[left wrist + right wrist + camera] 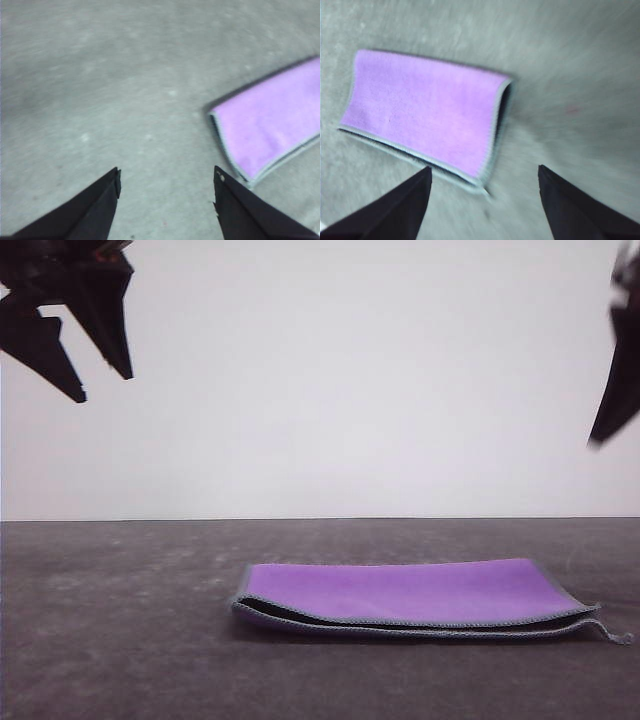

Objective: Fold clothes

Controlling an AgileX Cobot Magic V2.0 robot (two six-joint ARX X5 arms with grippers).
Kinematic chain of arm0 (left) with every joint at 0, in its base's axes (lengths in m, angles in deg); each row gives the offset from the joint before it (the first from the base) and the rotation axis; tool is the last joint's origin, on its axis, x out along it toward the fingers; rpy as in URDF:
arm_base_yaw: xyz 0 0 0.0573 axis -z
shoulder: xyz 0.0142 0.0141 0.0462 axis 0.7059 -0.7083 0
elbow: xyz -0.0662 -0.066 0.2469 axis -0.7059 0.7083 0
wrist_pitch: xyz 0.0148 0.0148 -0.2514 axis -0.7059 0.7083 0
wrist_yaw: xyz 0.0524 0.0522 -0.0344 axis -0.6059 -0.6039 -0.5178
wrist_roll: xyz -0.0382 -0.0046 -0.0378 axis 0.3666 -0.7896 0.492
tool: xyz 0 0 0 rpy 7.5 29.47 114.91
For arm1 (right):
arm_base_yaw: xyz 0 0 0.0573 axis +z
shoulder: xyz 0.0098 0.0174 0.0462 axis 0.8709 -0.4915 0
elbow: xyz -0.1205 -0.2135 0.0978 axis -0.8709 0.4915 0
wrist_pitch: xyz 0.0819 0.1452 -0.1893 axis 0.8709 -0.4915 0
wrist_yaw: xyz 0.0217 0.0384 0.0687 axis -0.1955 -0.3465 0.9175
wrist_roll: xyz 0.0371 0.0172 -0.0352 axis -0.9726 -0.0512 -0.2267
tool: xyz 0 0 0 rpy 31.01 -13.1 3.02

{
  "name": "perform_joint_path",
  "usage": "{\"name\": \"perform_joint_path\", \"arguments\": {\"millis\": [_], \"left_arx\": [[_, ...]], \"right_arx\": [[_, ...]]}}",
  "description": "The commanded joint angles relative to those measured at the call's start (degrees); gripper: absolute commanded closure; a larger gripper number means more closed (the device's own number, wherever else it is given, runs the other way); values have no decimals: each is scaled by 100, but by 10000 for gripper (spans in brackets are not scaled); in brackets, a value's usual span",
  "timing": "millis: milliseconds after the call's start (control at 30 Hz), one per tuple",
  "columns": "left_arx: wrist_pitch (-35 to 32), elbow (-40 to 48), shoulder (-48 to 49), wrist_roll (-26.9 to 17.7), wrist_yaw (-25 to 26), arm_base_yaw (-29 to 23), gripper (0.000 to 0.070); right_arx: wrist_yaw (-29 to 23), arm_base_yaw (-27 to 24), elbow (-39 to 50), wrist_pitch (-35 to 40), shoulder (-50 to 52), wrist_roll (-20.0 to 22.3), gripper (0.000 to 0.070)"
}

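Note:
The cloth (410,597) lies folded in half on the dark grey table, purple face up, grey stitched edging along its near edge and a dark gap between the two layers. It also appears as the purple cloth (272,125) in the left wrist view and the purple cloth (425,112) in the right wrist view. My left gripper (100,380) hangs high at the upper left, open, well clear of the cloth; its open fingers (100,200) hold nothing. The right gripper (610,410) hangs high at the right edge; in its wrist view the right gripper (485,175) is open and empty.
The grey felt-like table surface (120,640) stretches around the cloth, with a plain white wall (350,370) behind it. A loose thread (618,636) trails from the cloth's right corner.

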Motion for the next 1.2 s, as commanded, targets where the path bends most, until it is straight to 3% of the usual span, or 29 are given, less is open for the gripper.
{"name": "perform_joint_path", "arguments": {"millis": [0, 267, 533, 633, 767, 833, 967, 1167], "left_arx": [[-4, -54, -20, -22, -27, -43, 346], [18, -54, -20, -19, -26, -210, 346], [24, -54, -22, 9, -24, -211, 346], [30, -54, -22, 69, -24, -211, 346], [46, -54, -22, 71, -24, -211, 346], [57, -54, -22, 69, -24, -211, 346], [110, -54, -22, 69, -24, -211, 346], [111, -54, -22, 73, -24, -211, 346]], "right_arx": [[163, 41, 200, 505, -200, -471, 271], [246, 261, 478, 1364, -1353, -742, 271], [891, 497, 476, 2092, -2185, -1026, 275], [894, 594, 476, 2113, -2296, -1043, 348], [888, 665, 476, 2205, -2310, -1041, 593], [891, 669, 471, 2233, -2310, -1038, 655], [971, 669, 465, 2255, -2310, -983, 696], [1771, 823, 465, 2774, -2310, -1156, 696]]}}
